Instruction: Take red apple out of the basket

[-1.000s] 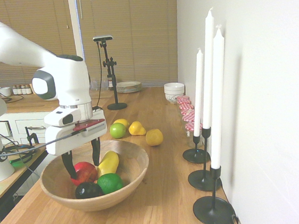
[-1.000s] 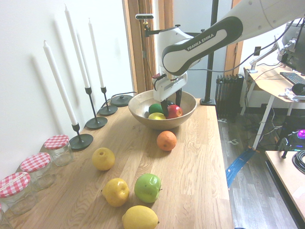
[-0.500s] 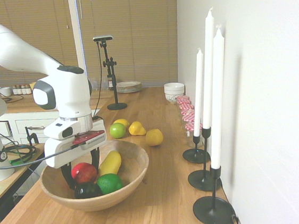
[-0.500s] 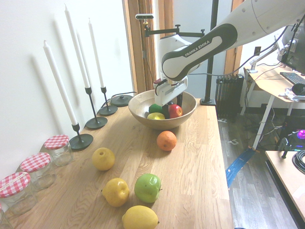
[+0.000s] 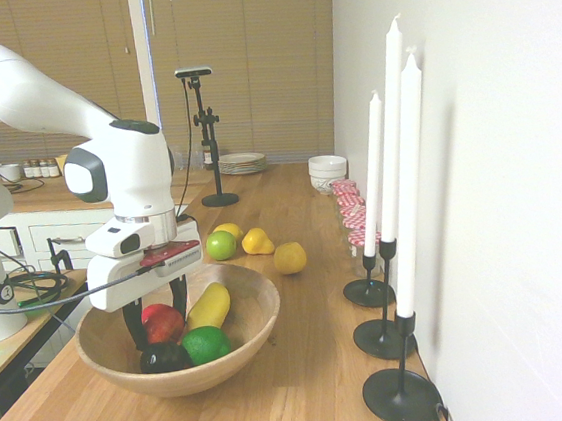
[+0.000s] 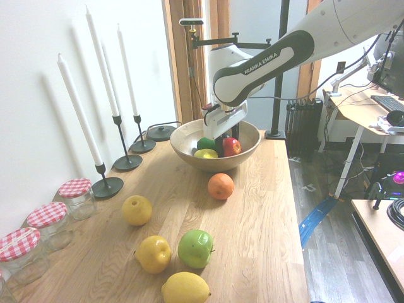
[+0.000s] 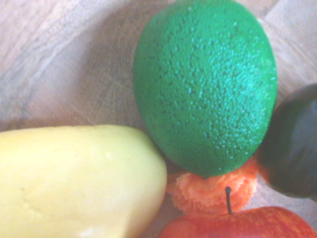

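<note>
White robot arm reaching down into the basket (image 5: 241,327), a wide wooden bowl on a long wooden counter (image 5: 308,369). In the first exterior view the arm comes in from nine o'clock, bends at an elbow high up, and drops its wrist almost straight down so the gripper (image 5: 156,309) points into the bowl. Its two dark fingers stand on either side of the red apple (image 5: 162,321), closed against it, one at the apple's nine o'clock and one at its two o'clock. The apple sits inside the basket, toward the nine o'clock side of the bowl, with a dark avocado (image 5: 164,358) just in front of it, a green lime (image 5: 206,343) at its four o'clock and a long yellow fruit (image 5: 208,305) at its three o'clock. The wrist view shows the lime (image 7: 205,84), yellow fruit (image 7: 74,181) and avocado (image 7: 292,144) close together above the apple's stem (image 7: 229,198). Loose fruit lies on the counter beyond the bowl, and three tall white candles (image 5: 396,158) stand along the wall
</note>
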You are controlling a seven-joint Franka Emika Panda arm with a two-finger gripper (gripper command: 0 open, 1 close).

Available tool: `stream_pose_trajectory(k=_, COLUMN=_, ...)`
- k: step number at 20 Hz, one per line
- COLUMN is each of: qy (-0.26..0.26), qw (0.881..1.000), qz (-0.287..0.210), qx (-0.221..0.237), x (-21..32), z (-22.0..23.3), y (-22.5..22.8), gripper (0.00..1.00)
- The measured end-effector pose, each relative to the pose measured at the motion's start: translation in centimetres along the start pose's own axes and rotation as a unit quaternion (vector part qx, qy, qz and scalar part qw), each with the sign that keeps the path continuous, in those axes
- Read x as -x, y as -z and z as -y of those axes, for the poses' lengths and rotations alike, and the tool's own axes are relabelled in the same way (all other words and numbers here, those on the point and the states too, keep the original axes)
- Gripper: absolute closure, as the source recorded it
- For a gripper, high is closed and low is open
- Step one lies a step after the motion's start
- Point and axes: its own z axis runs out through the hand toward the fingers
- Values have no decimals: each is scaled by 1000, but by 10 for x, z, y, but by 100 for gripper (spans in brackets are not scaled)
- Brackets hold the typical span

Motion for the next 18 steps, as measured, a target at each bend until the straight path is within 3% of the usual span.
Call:
stream_pose_trajectory(k=9, qy=18, qw=998, qz=-23, qx=-51, x=20, z=12, y=76, gripper=100)
stream_pose_trajectory(k=13, qy=53, qw=995, qz=-34, qx=-75, x=75, z=43, y=117, gripper=100)
stream_pose_trajectory(k=18, qy=97, qw=991, qz=-48, qx=-75, x=165, z=75, y=121, gripper=100)
